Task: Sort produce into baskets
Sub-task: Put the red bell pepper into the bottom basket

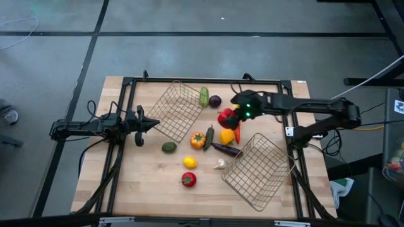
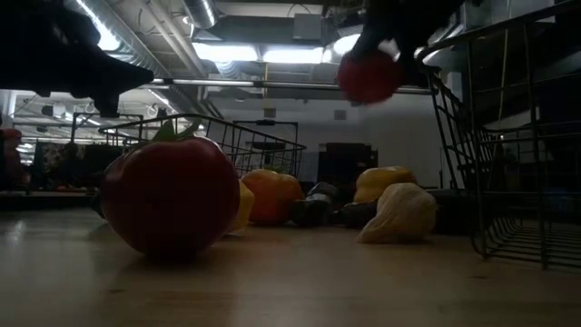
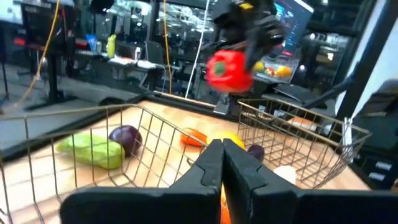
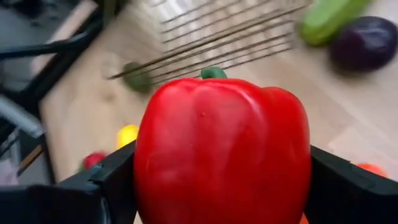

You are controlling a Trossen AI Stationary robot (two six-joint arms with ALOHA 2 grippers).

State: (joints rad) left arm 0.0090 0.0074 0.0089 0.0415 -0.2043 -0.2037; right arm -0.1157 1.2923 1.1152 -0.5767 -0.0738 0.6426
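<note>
My right gripper is shut on a red pepper, held in the air above the produce pile; the pepper fills the right wrist view and shows high in the low view. Two wire baskets lie on the table, one at the far left of centre and one at the near right. A green cucumber, a purple onion, an orange pepper, a yellow pepper, an aubergine and a tomato rest on the wood. My left gripper is shut and empty beside the left basket. My right gripper pinches the red pepper by its two opposite side walls between its two fingers. The pepper's green stem points away from the wrist. The pepper is lifted clear of the table and of the other produce.
An avocado, a lemon, garlic and a carrot also lie between the baskets. A black metal frame runs around the table's edges. Bare wood shows at the near left.
</note>
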